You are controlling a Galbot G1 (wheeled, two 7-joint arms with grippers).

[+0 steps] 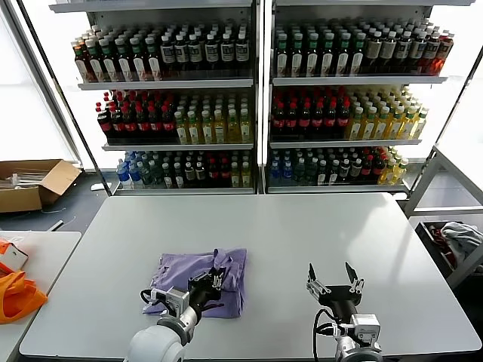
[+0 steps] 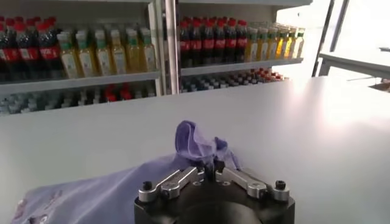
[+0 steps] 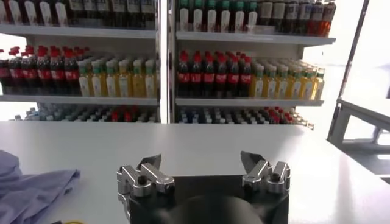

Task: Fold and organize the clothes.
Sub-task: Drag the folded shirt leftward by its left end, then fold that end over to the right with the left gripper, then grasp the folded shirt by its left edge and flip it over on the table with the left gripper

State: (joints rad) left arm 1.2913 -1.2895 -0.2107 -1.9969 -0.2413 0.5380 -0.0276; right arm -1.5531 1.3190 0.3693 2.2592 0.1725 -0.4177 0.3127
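The lavender T-shirt [image 1: 202,275] is thin, soft, wrinkled matt cloth on a smooth, faintly glossy white table [image 1: 302,234], with matt silvery metal fingers [image 3: 141,178] on black gripper bodies.

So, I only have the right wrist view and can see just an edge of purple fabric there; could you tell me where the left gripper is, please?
Observer: The left gripper is on the lavender T-shirt, near its right side, fingertips pinched together on a raised bunch of fabric.
Operator: Thank you. How does the shirt lie overall?
Observer: It is a rough, rumpled rectangle on the near left part of the table, apart from the open right gripper.
Operator: Is anything else close by?
Observer: An orange bag sits on a separate side table at the far left.
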